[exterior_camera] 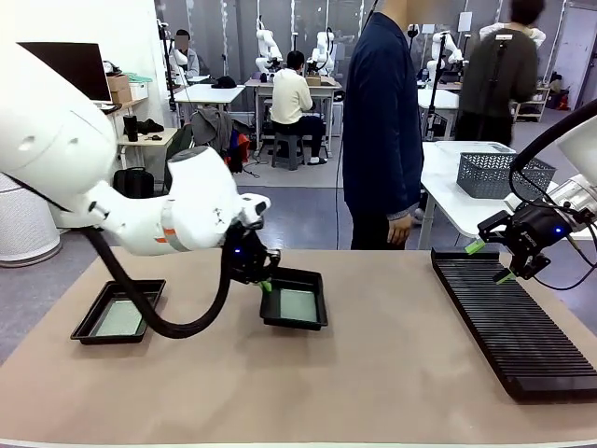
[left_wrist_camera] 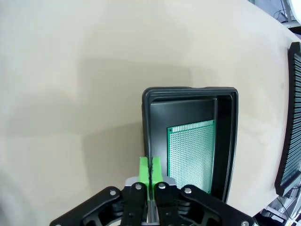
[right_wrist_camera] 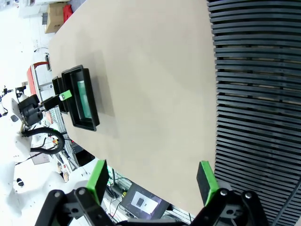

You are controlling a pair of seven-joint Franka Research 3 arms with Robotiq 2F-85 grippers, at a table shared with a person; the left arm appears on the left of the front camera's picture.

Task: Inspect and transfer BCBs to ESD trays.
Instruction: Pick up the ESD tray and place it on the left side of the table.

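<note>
Here the left gripper (left_wrist_camera: 150, 168) — fingers closed on the tray's rim — hangs just beside the trayed BCB (left_wrist_camera: 190, 155).

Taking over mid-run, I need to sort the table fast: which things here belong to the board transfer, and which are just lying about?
Job:
- ESD tray under the left gripper, a green BCB inside
- second ESD tray, a BCB inside
- black slotted rack under the right gripper

Lying about:
- grey mesh basket
- laptop

No readable text, label, brand, number or sign in any view. Board (left_wrist_camera: 190, 157) surface: plain hole grid, no print legible. Trays, rack, basket, grippers: no legible markings. Background items too small or blurred to read.
</note>
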